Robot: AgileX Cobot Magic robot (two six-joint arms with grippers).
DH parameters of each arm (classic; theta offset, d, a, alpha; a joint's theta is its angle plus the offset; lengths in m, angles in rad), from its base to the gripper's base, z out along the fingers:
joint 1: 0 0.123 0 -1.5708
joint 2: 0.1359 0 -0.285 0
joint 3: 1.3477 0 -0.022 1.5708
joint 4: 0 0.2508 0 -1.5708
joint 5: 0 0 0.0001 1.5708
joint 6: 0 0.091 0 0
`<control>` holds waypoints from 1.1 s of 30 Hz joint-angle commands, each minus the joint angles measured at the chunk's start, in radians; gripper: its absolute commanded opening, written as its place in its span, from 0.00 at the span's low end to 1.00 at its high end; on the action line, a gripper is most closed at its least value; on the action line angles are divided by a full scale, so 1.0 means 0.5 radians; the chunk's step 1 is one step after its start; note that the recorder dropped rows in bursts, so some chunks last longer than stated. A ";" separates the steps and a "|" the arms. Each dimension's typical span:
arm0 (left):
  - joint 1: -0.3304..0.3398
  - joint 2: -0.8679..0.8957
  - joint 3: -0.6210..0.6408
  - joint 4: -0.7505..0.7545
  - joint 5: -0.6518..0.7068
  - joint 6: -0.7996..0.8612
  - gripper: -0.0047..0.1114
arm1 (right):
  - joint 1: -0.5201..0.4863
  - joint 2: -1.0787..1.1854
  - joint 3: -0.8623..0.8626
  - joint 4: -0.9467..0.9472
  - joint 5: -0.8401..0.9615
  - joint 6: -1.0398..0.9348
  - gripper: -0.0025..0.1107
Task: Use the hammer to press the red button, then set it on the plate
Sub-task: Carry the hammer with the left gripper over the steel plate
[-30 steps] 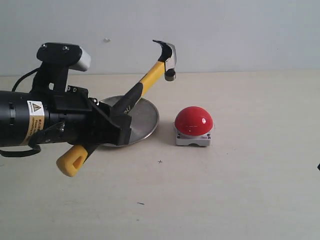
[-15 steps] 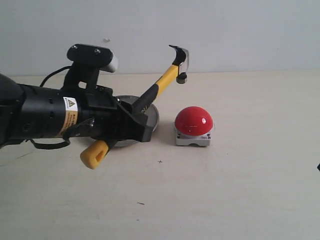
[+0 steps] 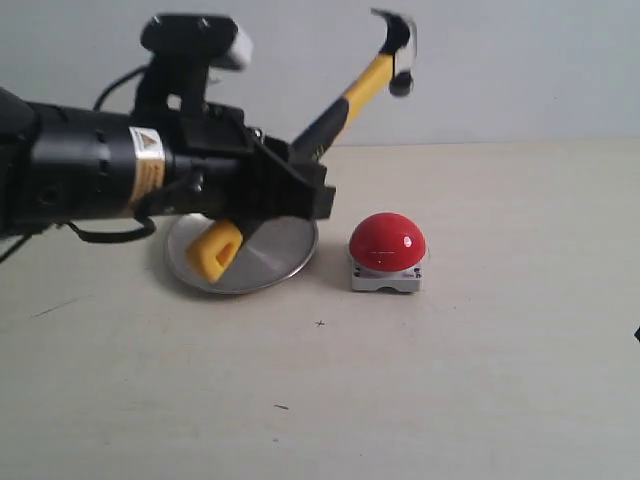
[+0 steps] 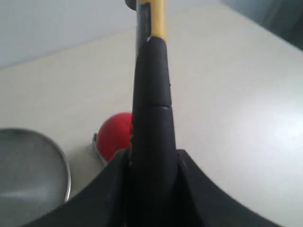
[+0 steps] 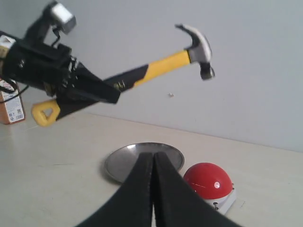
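Observation:
My left gripper [image 3: 300, 188] is shut on the black grip of the hammer [image 3: 368, 82], which slants up to the right. Its dark head [image 3: 396, 45] hangs high above the red button [image 3: 387, 241], well clear of it. The yellow handle tip [image 3: 216, 250] hangs over the silver plate [image 3: 275, 256], which lies just left of the button. In the left wrist view the handle [image 4: 151, 94] runs out between the jaws, with the button [image 4: 116, 135] and plate [image 4: 28, 170] beyond. My right gripper [image 5: 153, 158] is shut and empty, high over the table, facing the plate [image 5: 124, 160] and button [image 5: 208, 181].
A pale wall stands behind the light table [image 3: 480, 380]. An orange carton [image 5: 9, 108] shows at the edge of the right wrist view, behind the left arm [image 5: 57, 71]. The plate holds nothing.
My left arm has risen and moved right with the hammer. The head went from lower and further left to high over the button.

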 commanded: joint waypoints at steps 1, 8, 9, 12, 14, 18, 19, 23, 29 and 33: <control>-0.010 -0.256 -0.037 -0.018 0.056 0.008 0.04 | 0.001 -0.003 0.010 -0.004 -0.005 0.000 0.02; -0.011 0.103 0.094 -0.018 -0.062 -0.047 0.04 | 0.001 -0.003 0.010 -0.004 -0.005 0.000 0.02; -0.014 0.277 0.163 -0.027 -0.062 -0.094 0.04 | 0.001 -0.003 0.010 -0.004 -0.005 0.000 0.02; -0.014 0.590 0.189 -0.039 -0.094 -0.103 0.04 | 0.001 -0.003 0.010 -0.004 -0.005 0.000 0.02; -0.014 0.698 0.159 -0.027 -0.265 -0.038 0.04 | 0.001 -0.003 0.010 -0.004 -0.005 0.000 0.02; -0.014 0.547 0.143 -0.053 -0.245 -0.008 0.04 | 0.001 -0.003 0.010 -0.004 -0.005 0.000 0.02; -0.014 0.473 0.143 -0.048 -0.196 -0.008 0.04 | 0.001 -0.003 0.010 -0.004 -0.005 0.000 0.02; -0.014 0.175 0.143 -0.031 -0.035 -0.004 0.04 | 0.001 -0.003 0.010 -0.004 -0.005 0.000 0.02; -0.010 -0.202 0.147 -0.018 0.069 -0.001 0.04 | 0.001 -0.003 0.010 -0.004 -0.001 0.000 0.02; -0.010 -0.367 0.150 -0.018 0.069 -0.001 0.04 | 0.001 -0.003 0.010 0.000 0.012 0.000 0.02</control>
